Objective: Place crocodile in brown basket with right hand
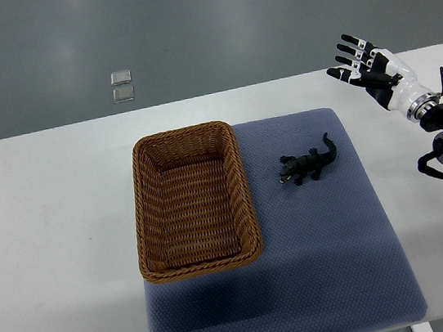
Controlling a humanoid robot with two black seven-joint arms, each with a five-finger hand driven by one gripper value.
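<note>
Crocodile (310, 165) lies on the mat (330, 233) just right of the brown basket (192, 200), the right hand (367, 69) farther right, fingers (346, 39) spread, empty.

bare mat (337, 224) around crocodile (310, 163), basket (192, 200) wall just left, right hand (366, 68) well apart

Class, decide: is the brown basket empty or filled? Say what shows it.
Empty: the brown basket has a bare woven floor, and the crocodile lies outside it on the blue mat.
</note>
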